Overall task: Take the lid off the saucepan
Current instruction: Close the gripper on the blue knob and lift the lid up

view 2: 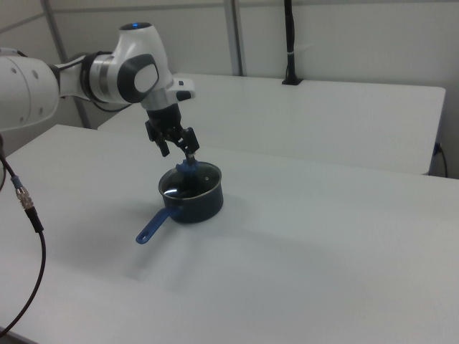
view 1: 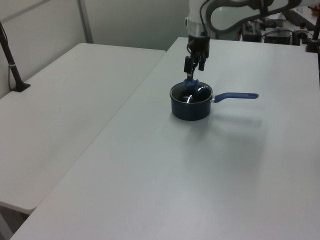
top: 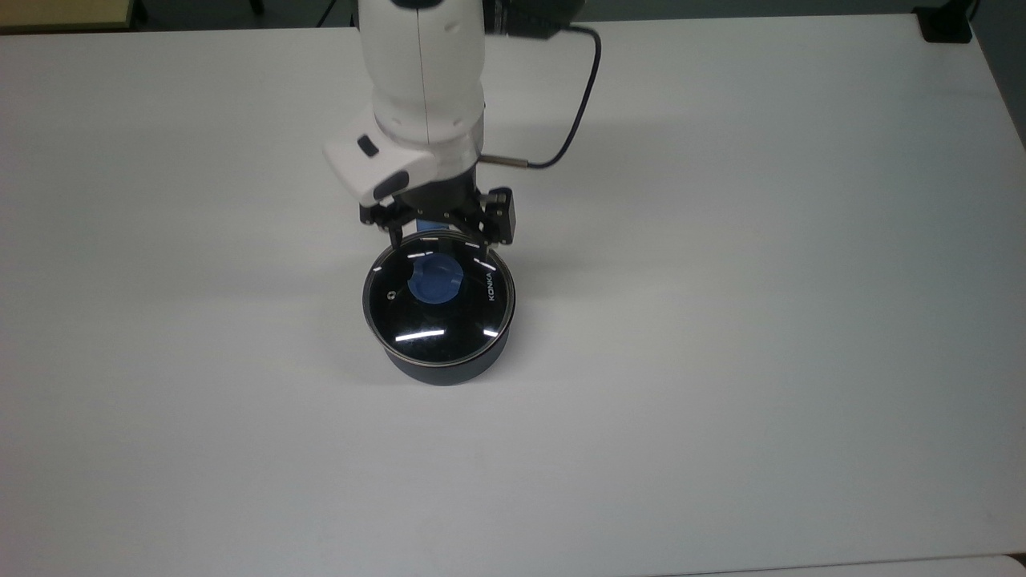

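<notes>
1. I was at the approach step: my gripper (top: 437, 238) hung just above the saucepan (view 1: 190, 107), its fingers spread apart and holding nothing, and the lid (top: 438, 298) sat on the pan, not yet lifted.
2. The saucepan stood near the middle of the white desk (top: 761, 320). In the left view its long blue handle (view 1: 236, 96) pointed toward the left view's right; in the right view the handle (view 2: 153, 227) ran toward the lower left.
3. The glass lid lay flat and centred on the pan's rim, with its blue knob (top: 434, 279) in the middle and the "KONKA" lettering toward the top view's right.
4. In the right view my gripper (view 2: 178, 148) appeared just above the knob (view 2: 188, 168); in the left view one fingertip looked close to it, though I could not tell whether it touched.
5. My judgement of the next move: bring the open fingers down on either side of the knob, close on it firmly, then lift straight up so the lid clears the rim without dragging the pan.
6. The desk was plain and white, with nothing else near the saucepan.
7. A second white desk (view 1: 65, 100) stood alongside, with a black post (view 1: 11, 60) on it. Pale partition walls (view 2: 344, 43) closed the room behind.
</notes>
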